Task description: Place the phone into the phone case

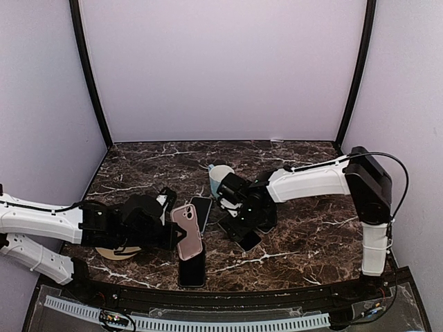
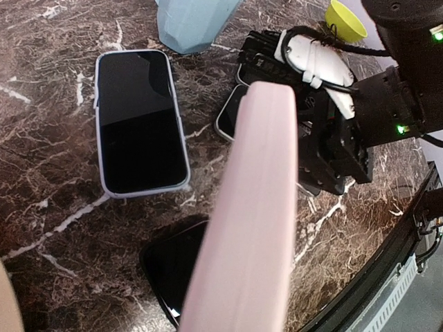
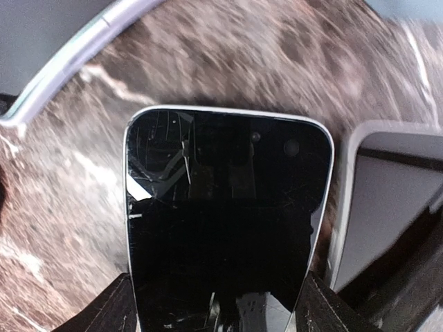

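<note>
Left wrist: left gripper (image 1: 178, 234) pinches pink case (image 2: 256, 207); right gripper (image 3: 214, 308) straddles phone (image 3: 221, 228), grip unclear.

The phone case (image 1: 187, 232) is left of the phone (image 1: 249, 240); the cup (image 1: 217, 178) stands behind, apparently between them.

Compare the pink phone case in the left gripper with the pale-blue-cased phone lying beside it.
Colour: the pink phone case is pink all over, while the pale-blue-cased phone shows a black screen inside a pale blue rim.
Pose: the pink phone case is clamped in the left gripper with its camera cut-out side up. The pale-blue-cased phone lies free and flat on the marble table, screen up.
Both are rounded rectangles of similar outline.
</note>
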You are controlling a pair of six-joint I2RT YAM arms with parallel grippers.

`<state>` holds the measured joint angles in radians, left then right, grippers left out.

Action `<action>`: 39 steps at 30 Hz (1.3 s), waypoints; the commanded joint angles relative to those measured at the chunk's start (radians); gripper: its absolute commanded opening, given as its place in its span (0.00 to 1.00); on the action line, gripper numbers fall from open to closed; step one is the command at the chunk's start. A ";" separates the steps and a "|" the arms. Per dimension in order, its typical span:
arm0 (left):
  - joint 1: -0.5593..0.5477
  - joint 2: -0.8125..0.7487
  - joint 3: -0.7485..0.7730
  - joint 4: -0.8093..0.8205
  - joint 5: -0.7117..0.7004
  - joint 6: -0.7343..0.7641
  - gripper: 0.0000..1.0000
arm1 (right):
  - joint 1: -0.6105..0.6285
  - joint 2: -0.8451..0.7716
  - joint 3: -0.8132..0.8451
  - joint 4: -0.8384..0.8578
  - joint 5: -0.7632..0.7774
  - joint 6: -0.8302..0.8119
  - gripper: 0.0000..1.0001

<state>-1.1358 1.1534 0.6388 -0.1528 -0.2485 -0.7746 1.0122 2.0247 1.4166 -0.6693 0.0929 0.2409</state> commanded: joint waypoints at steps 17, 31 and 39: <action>0.003 0.616 0.214 0.608 0.473 -0.150 0.00 | -0.022 -0.681 -0.373 0.074 0.231 0.486 0.18; 0.001 0.611 0.367 0.153 0.220 -0.113 0.98 | 0.116 -0.669 -0.430 0.124 0.211 0.589 0.11; 0.000 0.359 0.281 -0.059 0.008 -0.122 0.99 | 0.164 -0.459 -0.351 0.205 0.194 0.590 0.07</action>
<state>-1.1343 1.6421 0.9810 -0.0650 -0.1070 -0.9054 1.1465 1.4872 0.9939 -0.5453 0.2756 0.8234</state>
